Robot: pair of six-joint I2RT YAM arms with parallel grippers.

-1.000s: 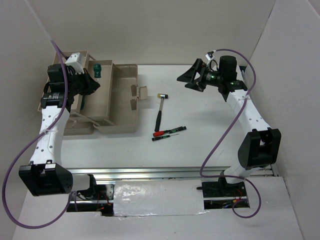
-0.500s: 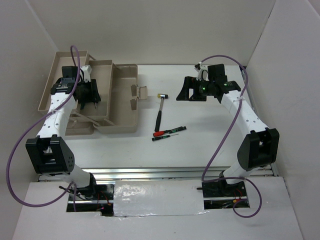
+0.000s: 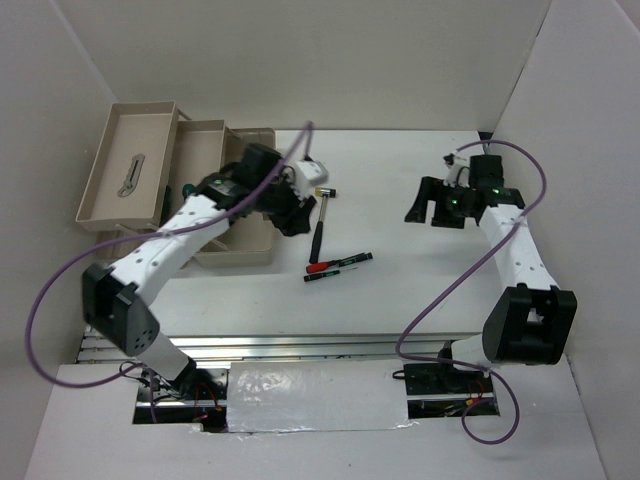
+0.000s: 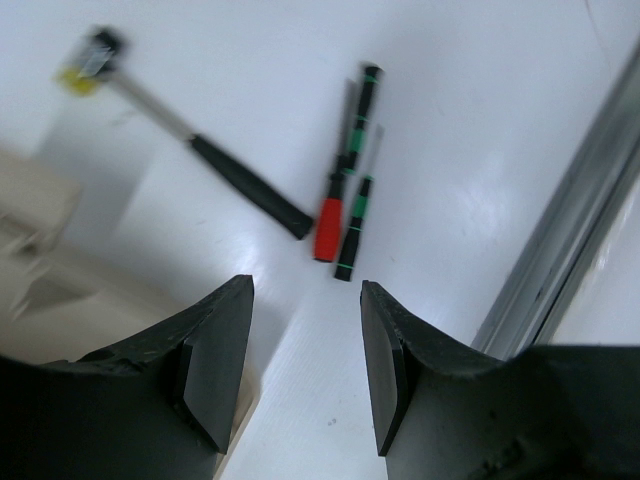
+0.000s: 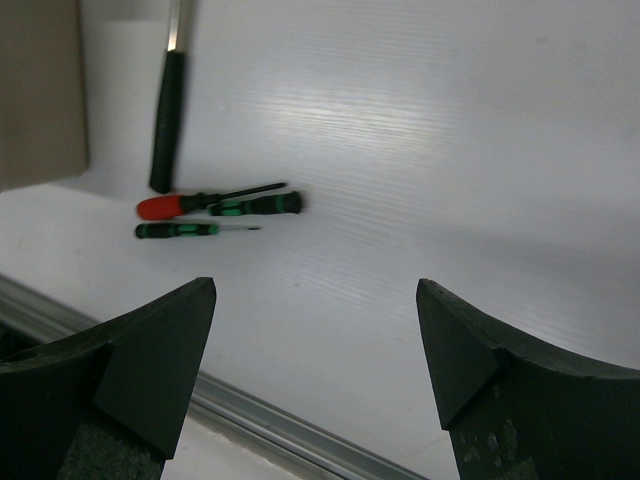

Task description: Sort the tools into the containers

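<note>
Left arm stretches across the toolbox, left tool spread beside the mallet.

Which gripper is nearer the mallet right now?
Left. The left gripper hovers just left of the mallet; the right gripper is far off to its right.

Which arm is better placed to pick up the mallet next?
Left. The open left gripper hovers right beside the mallet and close to the toolbox; the right gripper, also open, is farther off to the side.
</note>
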